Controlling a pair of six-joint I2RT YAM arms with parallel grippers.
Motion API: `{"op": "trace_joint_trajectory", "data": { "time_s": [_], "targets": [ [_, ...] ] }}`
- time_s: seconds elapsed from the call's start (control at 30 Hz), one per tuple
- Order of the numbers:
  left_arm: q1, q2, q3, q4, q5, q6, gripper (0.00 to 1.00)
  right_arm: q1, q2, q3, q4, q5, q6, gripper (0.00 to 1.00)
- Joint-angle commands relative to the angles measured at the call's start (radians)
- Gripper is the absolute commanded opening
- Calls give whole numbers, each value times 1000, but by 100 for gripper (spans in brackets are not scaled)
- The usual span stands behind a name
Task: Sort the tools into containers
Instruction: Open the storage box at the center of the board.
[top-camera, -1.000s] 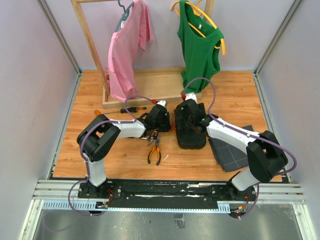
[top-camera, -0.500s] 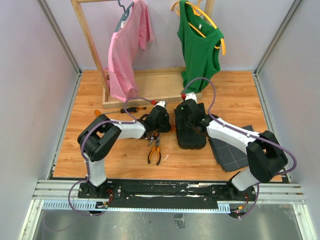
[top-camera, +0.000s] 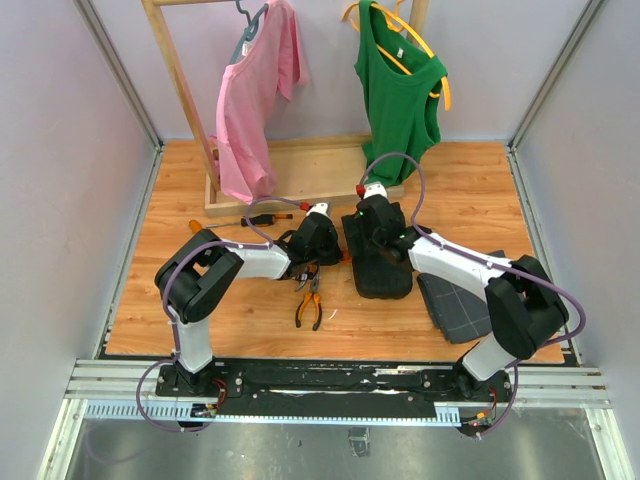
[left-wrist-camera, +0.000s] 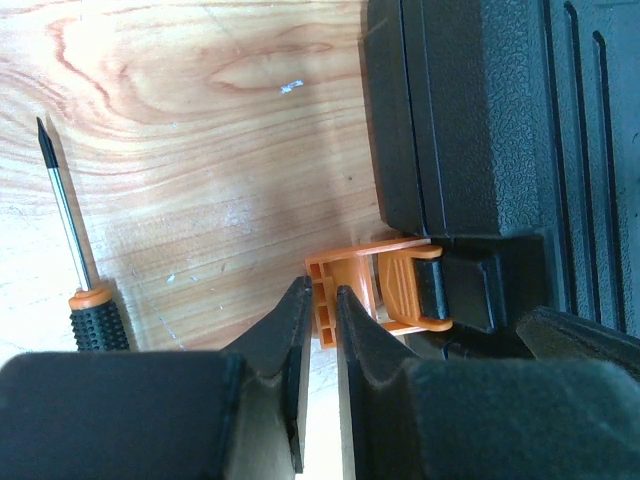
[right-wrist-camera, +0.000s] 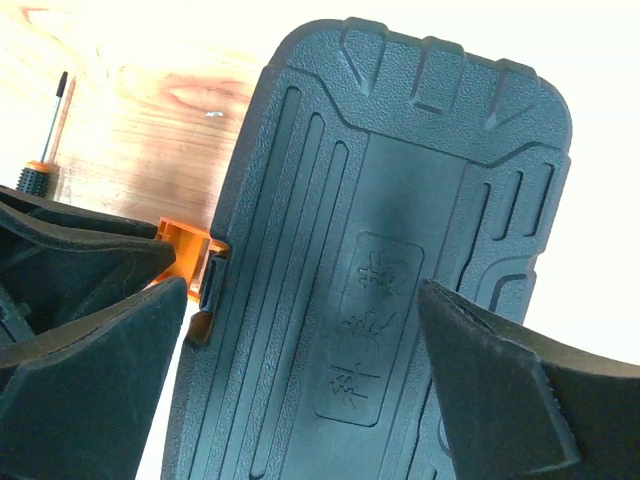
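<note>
- The light wooden table top (top-camera: 470, 190) carries everything.
- A black plastic tool case (top-camera: 383, 278) lies closed at the centre, with a small orange latch (left-wrist-camera: 385, 285) on its side.
- Orange-handled metal pliers (top-camera: 310, 308) lie to the left of it.
- A black-and-orange-handled screwdriver (top-camera: 262, 218) lies near the wooden rack base (top-camera: 310, 165).
- A dark grey flat tray (top-camera: 455, 310) lies just to the right of the case.

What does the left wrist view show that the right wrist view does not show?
Only left wrist: the seam between the tool case halves. Only right wrist: the case's lid face with embossed characters, framed by the open right end effector. Both: left end effector, latch, black-and-orange screwdriver, wooden table.
</note>
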Motion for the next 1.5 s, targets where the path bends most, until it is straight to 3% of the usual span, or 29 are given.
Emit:
{"op": "trace_joint_trajectory", "data": {
  "time_s": [0.0, 0.4, 0.77, 1.03, 1.47],
  "targets": [
    [-11, 31, -31, -64, 15, 3, 14, -1, 20, 24, -20, 29, -18, 99],
    [-11, 21, -41, -71, -8, -3, 12, 0, 67, 38, -79, 134, -27, 100],
    [-11, 27, -32, -103, -38, 13, 11, -47, -74, 3, -115, 158, -41, 99],
    [-10, 33, -24, -120, -54, 24, 9, -156, -227, -91, -118, 28, -22, 99],
    [-10, 23, -17, -161, -84, 40, 9, -465, -500, -272, -131, -161, 18, 100]
  ]
}}
